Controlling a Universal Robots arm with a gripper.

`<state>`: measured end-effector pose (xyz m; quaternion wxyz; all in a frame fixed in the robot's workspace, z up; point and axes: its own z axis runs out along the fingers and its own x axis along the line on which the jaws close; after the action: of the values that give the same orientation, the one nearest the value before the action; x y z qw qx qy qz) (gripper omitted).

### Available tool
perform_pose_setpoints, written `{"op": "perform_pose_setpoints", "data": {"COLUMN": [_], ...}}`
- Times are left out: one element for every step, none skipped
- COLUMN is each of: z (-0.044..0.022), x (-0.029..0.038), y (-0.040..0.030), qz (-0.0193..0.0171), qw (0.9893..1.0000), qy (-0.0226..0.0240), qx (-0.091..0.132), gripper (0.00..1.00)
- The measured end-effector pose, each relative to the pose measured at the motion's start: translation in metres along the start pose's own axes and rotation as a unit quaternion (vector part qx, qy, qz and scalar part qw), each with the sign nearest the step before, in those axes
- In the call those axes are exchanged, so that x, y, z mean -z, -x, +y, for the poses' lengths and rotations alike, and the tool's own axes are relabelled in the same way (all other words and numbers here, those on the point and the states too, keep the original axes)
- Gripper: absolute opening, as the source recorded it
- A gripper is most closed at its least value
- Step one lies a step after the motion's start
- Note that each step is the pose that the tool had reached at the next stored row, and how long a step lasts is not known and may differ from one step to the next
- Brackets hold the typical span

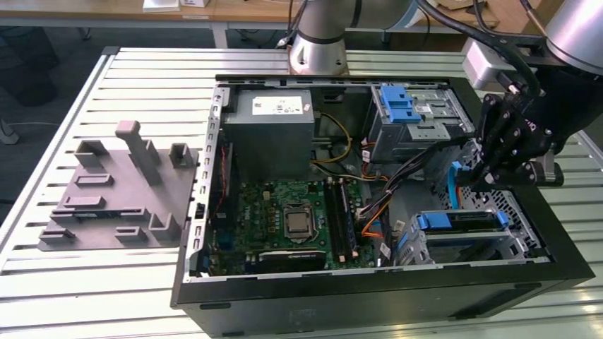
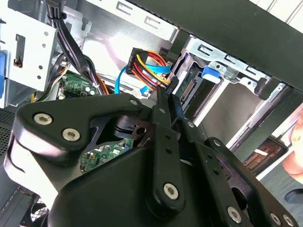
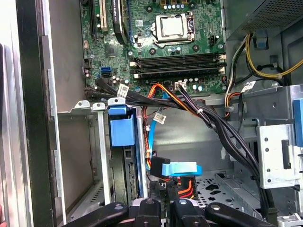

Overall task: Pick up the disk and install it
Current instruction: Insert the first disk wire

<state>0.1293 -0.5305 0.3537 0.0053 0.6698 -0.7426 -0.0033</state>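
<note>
Blue-railed disk (image 3: pixel 127 175) sits in its bay just beside the pincer (image 3: pixel 163 201), whose fingers are nearly closed, holding a cable plug.

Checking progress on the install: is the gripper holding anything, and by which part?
Yes, a cable, by its plug. The gripper sits close beside the disk, which stands in its bay.

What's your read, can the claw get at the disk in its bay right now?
Likely yes: the case is open and the claw hangs close by the disk. The cables beside the bay crowd the approach, though.
</note>
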Motion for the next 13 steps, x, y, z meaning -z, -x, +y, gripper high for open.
{"op": "perform_pose_setpoints", "data": {"z": [0.0, 0.0, 0.0, 0.0, 0.0, -0.0001, -0.0001, -0.0002, -0.0002, -0.0003, -0.0004, -0.0004, -0.0005], "x": [0.0, 0.0, -0.0001, -0.0001, -0.0001, -0.0002, -0.0002, -0.0001, -0.0001, -0.0001, -0.0001, -0.0001, -0.0001], "y": [0.0, 0.0, 0.0, 0.0, 0.0, -0.0003, -0.0008, -0.0016, -0.0022, -0.0027, -0.0034, -0.0039, -0.0046], "qz": [0.0, 0.0, 0.0, 0.0, -0.0001, -0.0001, -0.0002, 0.0, 0.0, 0.0, 0.0, 0.0, 0.0], "qw": [1.0, 1.0, 1.0, 1.0, 1.0, 1.0, 1.0, 1.0, 1.0, 1.0, 1.0, 1.0, 1.0], "qy": [0.0, 0.0, 0.0, 0.0, 0.0, 0.0, 0.0, 0.0, 0.0, 0.0, 0.0, 0.0, 0.0], "qx": [0.0, 0.0, 0.0, 0.0, 0.0, 0.0, 0.0, 0.0, 0.0, 0.0, 0.0, 0.0, 0.0], "gripper": [0.17, 0.17, 0.17, 0.17, 0.17, 0.17, 0.17, 0.17, 0.17, 0.17, 0.17, 0.17, 0.17]}}
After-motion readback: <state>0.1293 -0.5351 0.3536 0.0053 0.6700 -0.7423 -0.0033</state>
